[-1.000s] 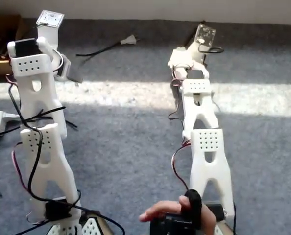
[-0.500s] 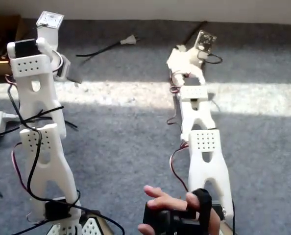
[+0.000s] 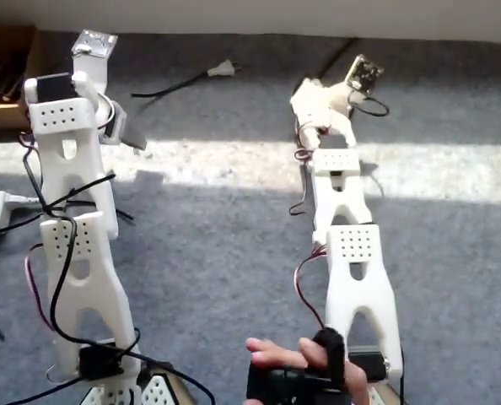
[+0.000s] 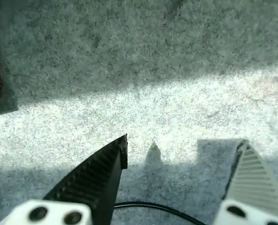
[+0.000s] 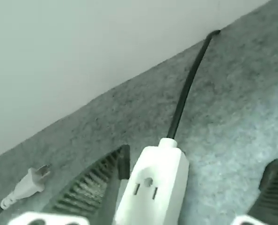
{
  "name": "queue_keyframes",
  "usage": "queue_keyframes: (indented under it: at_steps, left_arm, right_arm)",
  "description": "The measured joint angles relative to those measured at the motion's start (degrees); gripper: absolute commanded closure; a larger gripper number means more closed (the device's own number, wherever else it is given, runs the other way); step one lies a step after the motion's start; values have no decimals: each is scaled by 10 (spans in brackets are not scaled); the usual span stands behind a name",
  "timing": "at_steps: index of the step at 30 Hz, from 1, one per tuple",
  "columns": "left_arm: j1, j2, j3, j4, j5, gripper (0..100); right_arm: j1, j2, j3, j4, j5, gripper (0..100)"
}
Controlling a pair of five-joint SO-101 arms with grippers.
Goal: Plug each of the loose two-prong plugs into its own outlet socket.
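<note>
Plug (image 5: 31, 180) lies loose on carpet (image 5: 232, 103), not yet inserted. The right gripper (image 5: 201, 159), having stretched toward the wall (image 5: 83, 56), hangs wide open around the white outlet socket (image 5: 153, 187), apparently not gripping it. The left gripper (image 4: 184, 140) gapes empty.

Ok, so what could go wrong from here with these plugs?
The outlet socket sits off-centre between the right arm's open jaws, near one of them, so closing may shove or twist it. Its black cord runs toward the wall and could tug back. The left arm's open jaws hang over a black cable, which might snag.
</note>
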Motion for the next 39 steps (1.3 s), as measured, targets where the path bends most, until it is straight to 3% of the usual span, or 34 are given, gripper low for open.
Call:
queue_keyframes:
  at_steps: [3,4,10,14,16,20,26,31,39]
  left_arm:
    - [0,0,0,0,0,646]
    - [0,0,0,0,0,646]
    - [0,0,0,-2,0,646]
    - [0,0,0,-4,0,646]
    - [0,0,0,-4,0,646]
    - [0,0,0,-4,0,646]
    - [1,0,0,-4,0,646]
    - [4,0,0,-4,0,646]
    - [4,0,0,-4,0,646]
  right_arm:
    - [1,0,0,18,35,965]
    - [1,0,0,20,49,998]
    - [0,0,1,24,101,729]
    - [-1,0,1,24,50,489]
    - [-1,0,1,24,33,417]
    - [-6,-3,-1,30,-10,411]
    - [-11,-8,-33,120,-44,414]
    - [-11,-8,-47,138,-63,521]
    - [-3,-7,-14,153,-18,926]
